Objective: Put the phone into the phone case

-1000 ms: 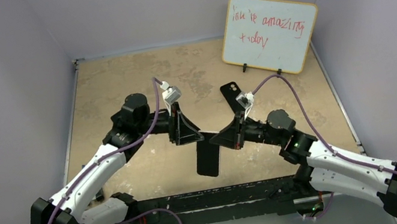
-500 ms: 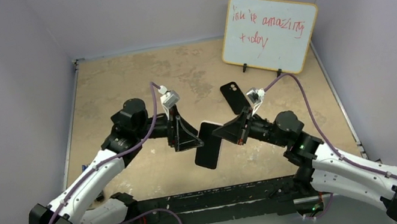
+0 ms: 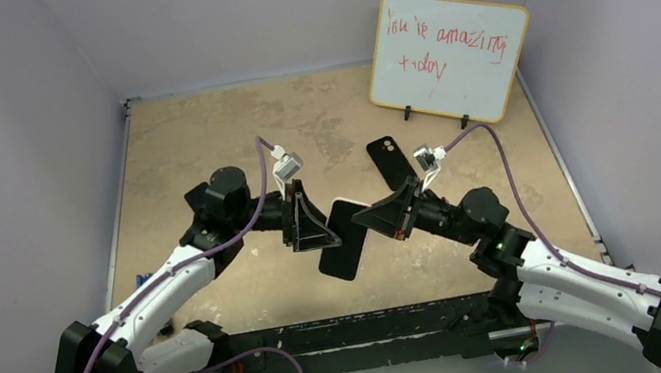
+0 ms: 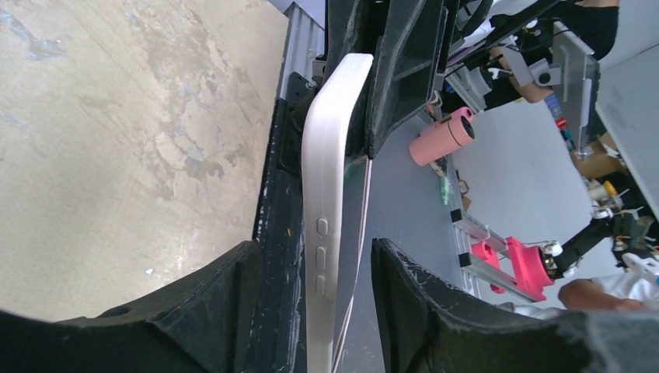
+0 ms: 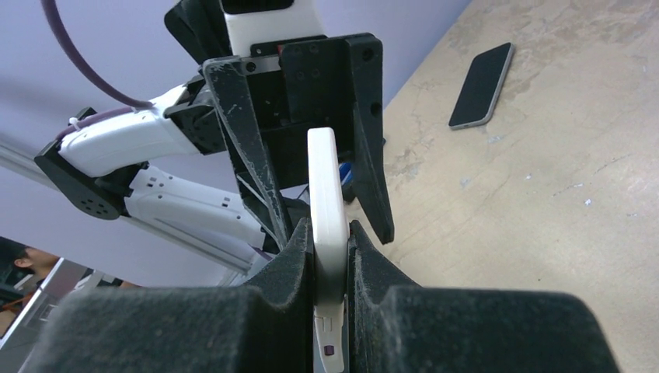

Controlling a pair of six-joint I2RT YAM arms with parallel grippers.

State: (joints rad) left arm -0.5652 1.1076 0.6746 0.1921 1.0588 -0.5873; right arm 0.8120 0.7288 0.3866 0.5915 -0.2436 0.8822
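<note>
The whiteboard (image 3: 449, 55) reads "…is amazing today" in red. A black phone (image 3: 390, 162) case lies flat just below it. Farther off, the right gripper (image 5: 330, 241) pinches the white phone case (image 3: 340, 243), which is higher and more tilted than a second ago. The left gripper (image 4: 315, 260) straddles it, fingers apart.
</note>
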